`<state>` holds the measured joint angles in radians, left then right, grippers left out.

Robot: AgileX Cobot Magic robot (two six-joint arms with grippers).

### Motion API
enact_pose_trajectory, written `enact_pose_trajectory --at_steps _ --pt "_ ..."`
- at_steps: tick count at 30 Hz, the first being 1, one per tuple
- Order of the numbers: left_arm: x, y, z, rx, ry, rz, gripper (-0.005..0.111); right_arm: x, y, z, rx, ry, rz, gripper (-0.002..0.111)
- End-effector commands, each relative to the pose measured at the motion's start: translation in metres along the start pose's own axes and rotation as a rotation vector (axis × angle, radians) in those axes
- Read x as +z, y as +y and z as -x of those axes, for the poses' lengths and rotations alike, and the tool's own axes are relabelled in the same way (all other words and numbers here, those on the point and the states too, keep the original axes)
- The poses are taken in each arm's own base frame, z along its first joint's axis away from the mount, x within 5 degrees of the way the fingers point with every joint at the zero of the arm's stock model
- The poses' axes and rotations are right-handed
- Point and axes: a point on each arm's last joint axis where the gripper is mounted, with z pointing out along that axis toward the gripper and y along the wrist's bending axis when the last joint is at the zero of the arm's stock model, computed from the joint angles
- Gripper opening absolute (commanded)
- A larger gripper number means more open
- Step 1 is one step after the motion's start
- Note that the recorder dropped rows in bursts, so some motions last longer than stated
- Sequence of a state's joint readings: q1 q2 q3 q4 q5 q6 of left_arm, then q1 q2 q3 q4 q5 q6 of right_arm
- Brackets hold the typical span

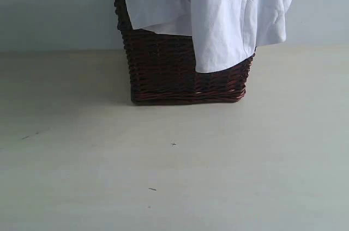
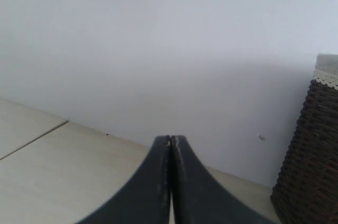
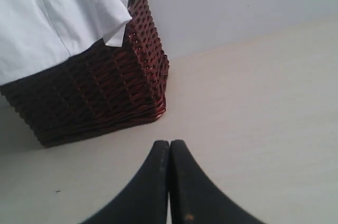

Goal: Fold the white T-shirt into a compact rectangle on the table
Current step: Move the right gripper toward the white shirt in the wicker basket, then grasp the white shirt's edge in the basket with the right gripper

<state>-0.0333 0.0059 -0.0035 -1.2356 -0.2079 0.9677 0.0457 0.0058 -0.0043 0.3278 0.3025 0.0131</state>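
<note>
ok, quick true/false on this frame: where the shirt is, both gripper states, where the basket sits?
1. The white T-shirt lies flat on the table. False: it hangs over the rim of the wicker basket.
2. The left gripper is shut. True.
3. The right gripper holds the shirt. False: it is shut on nothing, clear of the cloth.
4. The basket stands on the table. True.

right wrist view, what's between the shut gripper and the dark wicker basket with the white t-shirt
Only bare pale beige table lies between the right gripper and the dark brown wicker basket, seen in the right wrist view.
</note>
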Motion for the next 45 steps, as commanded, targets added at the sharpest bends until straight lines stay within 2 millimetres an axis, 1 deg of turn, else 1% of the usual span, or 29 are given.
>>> enact_pose_trajectory --at_steps 1,4,5,6,7,8,9,10,11,12,14,17,19,21,22,24,26,28,30,31,33,35,37,39,40,42,43,45 --pt "-0.001 0.0 -0.001 0.002 -0.002 -0.001 0.0 0.006 0.0 0.002 -0.008 0.059 -0.024 0.0" --pt "-0.001 0.0 -0.001 0.002 -0.002 -0.001 0.0 0.017 0.002 0.012 0.018 0.162 -0.055 0.0" --pt "-0.001 0.0 -0.001 0.002 -0.002 -0.001 0.0 0.027 0.002 0.015 -0.008 0.237 -0.085 0.0" --pt "-0.001 0.0 -0.001 0.002 -0.002 -0.001 0.0 0.032 0.0 0.016 -0.049 0.26 -0.099 0.0" --pt "-0.001 0.0 -0.001 0.002 -0.002 -0.001 0.0 0.046 -0.004 0.017 -0.141 0.312 -0.128 0.0" --pt "-0.001 0.0 -0.001 0.002 -0.002 -0.001 0.0 0.052 -0.005 0.018 -0.178 0.326 -0.137 0.0" --pt "-0.001 0.0 -0.001 0.002 -0.002 -0.001 0.0 0.066 -0.007 0.019 -0.234 0.369 -0.151 0.0" --pt "-0.001 0.0 -0.001 0.002 -0.002 -0.001 0.0 0.072 -0.008 0.018 -0.238 0.406 -0.157 0.0" --pt "-0.001 0.0 -0.001 0.002 -0.002 -0.001 0.0 0.082 -0.008 0.021 -0.228 0.464 -0.164 0.0" --pt "-0.001 0.0 -0.001 0.002 -0.002 -0.001 0.0 0.086 -0.007 0.024 -0.223 0.471 -0.165 0.0" --pt "-0.001 0.0 -0.001 0.002 -0.002 -0.001 0.0 0.097 -0.002 0.041 -0.196 0.436 -0.161 0.0" --pt "-0.001 0.0 -0.001 0.002 -0.001 -0.002 0.0 0.105 0.006 0.064 -0.198 0.402 -0.143 0.0" --pt "-0.001 0.0 -0.001 0.002 -0.001 -0.002 0.0 0.109 0.014 0.086 -0.272 0.379 -0.113 0.0" --pt "-0.001 0.0 -0.001 0.002 -0.001 -0.002 0.0 0.112 0.023 0.114 -0.438 0.294 -0.076 0.0" --pt "-0.001 0.0 -0.001 0.002 -0.001 -0.002 0.0 0.112 0.029 0.132 -0.507 0.23 -0.063 0.0" --pt "-0.001 0.0 -0.001 0.002 -0.001 -0.002 0.0 0.108 0.036 0.154 -0.541 0.144 -0.058 0.0" --pt "-0.001 0.0 -0.001 0.002 -0.001 -0.002 0.0 0.103 0.042 0.17 -0.534 0.073 -0.055 0.0" --pt "-0.001 0.0 -0.001 0.002 -0.001 -0.002 0.0 0.1 0.047 0.18 -0.49 0.036 -0.044 0.0" --pt "-0.001 0.0 -0.001 0.002 -0.001 -0.002 0.0 0.1 0.051 0.184 -0.397 0.043 -0.014 0.0" --pt "-0.001 0.0 -0.001 0.002 -0.001 -0.002 0.0 0.102 0.055 0.182 -0.345 0.062 0.013 0.0" --pt "-0.001 0.0 -0.001 0.002 -0.001 -0.002 0.0 0.106 0.066 0.177 -0.305 0.121 0.104 0.0" --pt "-0.001 0.0 -0.001 0.002 -0.001 -0.002 0.0 0.11 0.081 0.171 -0.357 0.179 0.234 0.0" --pt "-0.001 0.0 -0.001 0.002 -0.001 -0.002 0.0 0.113 0.097 0.165 -0.479 0.207 0.399 0.0" --pt "-0.001 0.0 -0.001 0.002 -0.001 -0.002 0.0 0.117 0.114 0.16 -0.644 0.181 0.58 0.0" --pt "-0.001 0.0 -0.001 0.002 -0.001 -0.002 0.0 0.12 0.119 0.159 -0.684 0.156 0.639 0.0" --pt "-0.001 0.0 -0.001 0.002 -0.001 -0.002 0.0 0.133 0.127 0.154 -0.743 0.109 0.704 0.0" --pt "-0.001 0.0 -0.001 0.002 -0.001 -0.002 0.0 0.139 0.128 0.153 -0.754 0.093 0.702 0.0" --pt "-0.001 0.0 -0.001 0.002 -0.001 -0.002 0.0 0.157 0.129 0.15 -0.706 0.087 0.675 0.002"
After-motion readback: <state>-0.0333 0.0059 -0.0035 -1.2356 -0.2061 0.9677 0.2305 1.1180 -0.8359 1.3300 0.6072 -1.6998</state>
